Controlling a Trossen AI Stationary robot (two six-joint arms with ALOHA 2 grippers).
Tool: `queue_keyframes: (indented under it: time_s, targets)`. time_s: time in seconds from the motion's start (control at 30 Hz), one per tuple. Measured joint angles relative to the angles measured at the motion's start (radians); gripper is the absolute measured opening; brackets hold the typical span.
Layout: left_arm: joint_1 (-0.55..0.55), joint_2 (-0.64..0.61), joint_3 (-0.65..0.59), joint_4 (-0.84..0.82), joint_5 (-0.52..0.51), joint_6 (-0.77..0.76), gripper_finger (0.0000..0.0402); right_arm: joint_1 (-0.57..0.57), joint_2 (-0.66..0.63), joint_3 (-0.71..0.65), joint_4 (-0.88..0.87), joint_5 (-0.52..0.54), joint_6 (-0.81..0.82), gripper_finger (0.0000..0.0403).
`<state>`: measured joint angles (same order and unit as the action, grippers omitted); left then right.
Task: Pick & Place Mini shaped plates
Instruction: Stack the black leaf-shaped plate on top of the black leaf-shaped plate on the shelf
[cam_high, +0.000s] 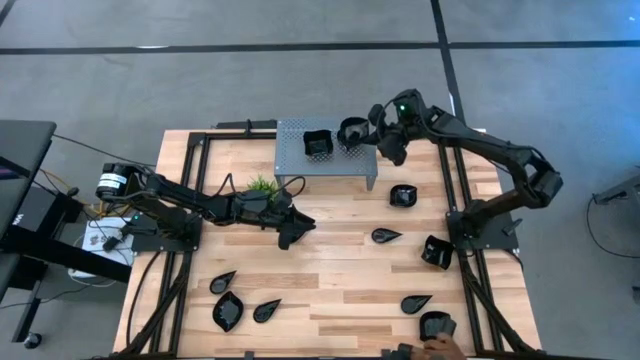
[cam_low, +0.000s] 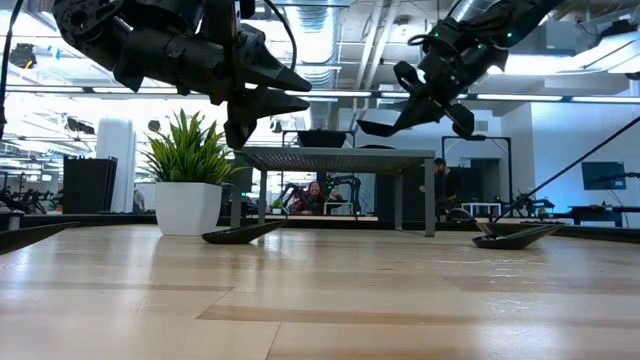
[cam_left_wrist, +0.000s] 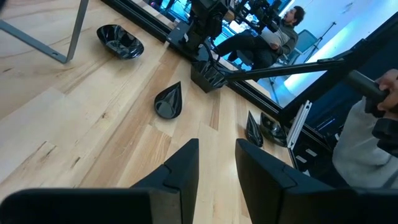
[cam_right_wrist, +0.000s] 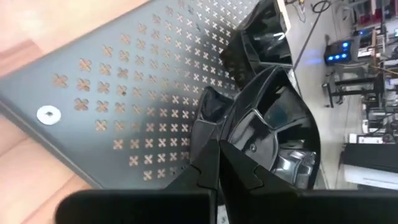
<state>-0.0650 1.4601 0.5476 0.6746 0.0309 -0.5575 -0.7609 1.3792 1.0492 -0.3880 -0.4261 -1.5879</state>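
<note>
My right gripper (cam_high: 372, 128) is shut on a glossy black mini shaped plate (cam_right_wrist: 273, 130) and holds it over the right part of the grey perforated stand (cam_high: 325, 160). A second squarish plate (cam_high: 317, 143) sits flat on the stand's top. Other plates lie on the table: three at the near left (cam_high: 228, 312) and several on the right (cam_high: 385, 236). Over the table's middle, my left gripper (cam_high: 295, 225) hangs open with nothing between its fingers (cam_left_wrist: 186, 168). My right gripper pinches the plate's rim (cam_right_wrist: 214, 121) between its two shut fingers, slanting down from the table's right side. The plate is tilted and lifted just clear of the stand's top (cam_low: 385, 125).
A small green plant in a white pot (cam_high: 262, 185) stands in front of the stand's left leg. A person's hand (cam_high: 440, 345) holds a plate at the near right edge. Bare wood lies in the table's middle and near part.
</note>
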Motion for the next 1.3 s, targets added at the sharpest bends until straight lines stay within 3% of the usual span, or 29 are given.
queue_keyframes:
  time_s: [0.23, 0.47, 0.7, 0.8, 1.13, 1.3]
  targets:
    - [0.000, 0.000, 0.000, 0.001, 0.000, 0.000, 0.0106, 0.001, 0.000, 0.000, 0.004, 0.002, 0.113, 0.0017]
    - [0.000, 0.000, 0.000, 0.007, -0.012, 0.000, 0.0106, 0.001, 0.000, 0.000, 0.011, 0.003, 0.113, 0.0052]
    - [0.000, 0.000, 0.000, 0.007, -0.012, 0.000, 0.0106, 0.018, 0.000, 0.000, 0.021, 0.002, 0.117, 0.0055]
    - [0.000, 0.000, 0.000, 0.007, -0.012, 0.000, 0.0106, 0.043, 0.004, 0.000, 0.025, -0.057, 0.194, 0.0054]
    - [0.000, 0.000, 0.000, 0.007, 0.018, 0.000, 0.0106, 0.271, -0.016, 0.000, 0.033, -0.070, 0.722, 0.0054]
    - [-0.001, -0.024, 0.000, 0.009, 0.088, 0.003, 0.0106, 0.450, -0.076, 0.000, 0.026, 0.148, 0.786, 0.0054]
